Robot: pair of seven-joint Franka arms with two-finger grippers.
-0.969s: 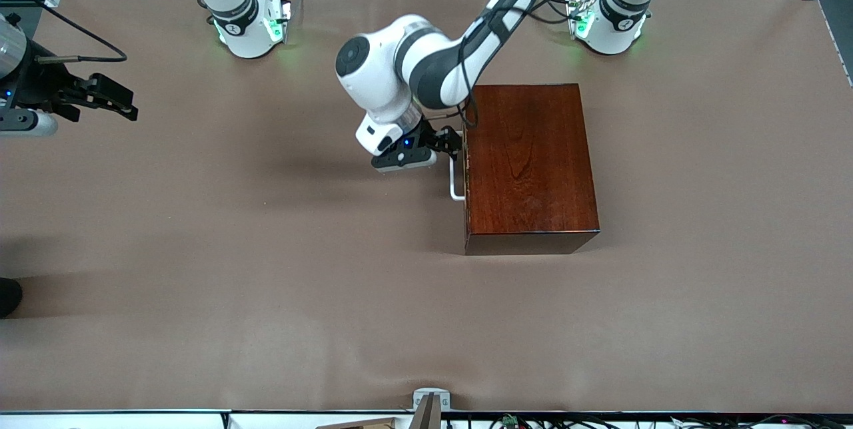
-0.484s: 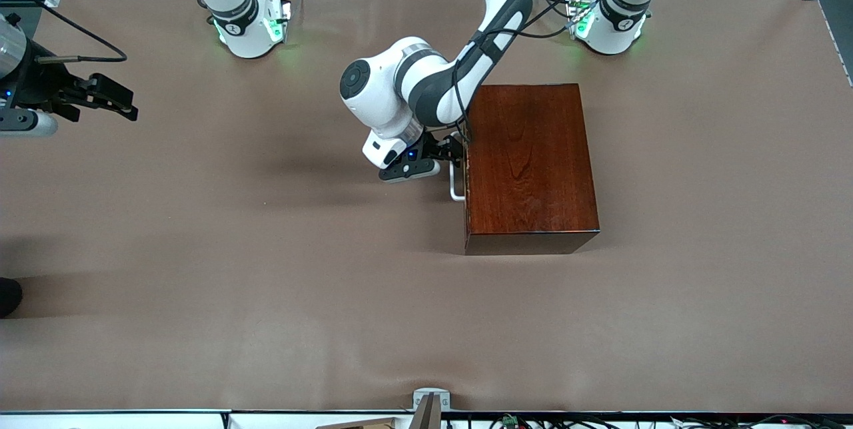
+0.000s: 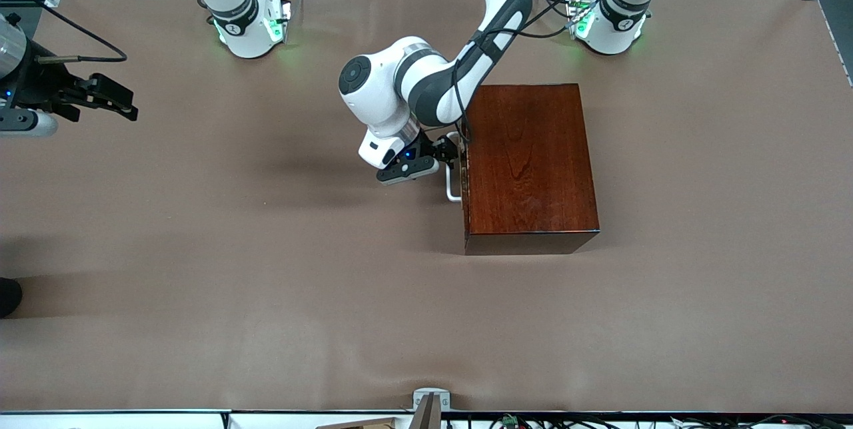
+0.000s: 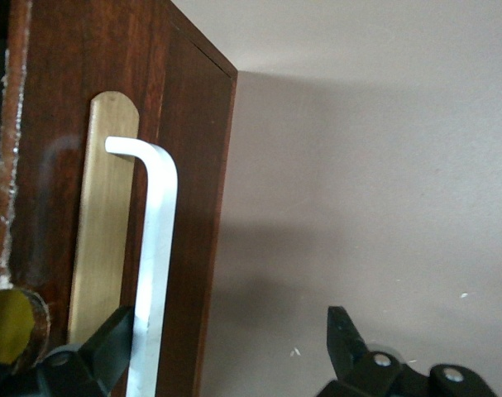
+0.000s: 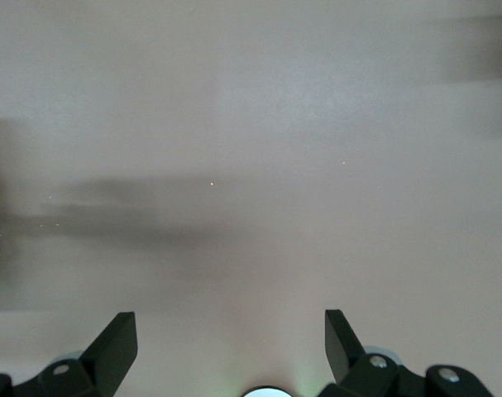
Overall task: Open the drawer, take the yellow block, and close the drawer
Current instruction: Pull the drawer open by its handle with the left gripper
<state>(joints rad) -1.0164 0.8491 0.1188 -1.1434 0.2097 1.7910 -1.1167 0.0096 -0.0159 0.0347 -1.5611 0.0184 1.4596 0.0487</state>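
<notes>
Even overhead light, soft shadows on the table (image 3: 266,296); right wrist view seems slightly blurred.

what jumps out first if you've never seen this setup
The glossy reddish-brown wooden box toward the left arm's end of the table, with the left gripper open at the white handle of its drawer, one finger against the bar. The right gripper waits open over bare table at the right arm's end.
</notes>
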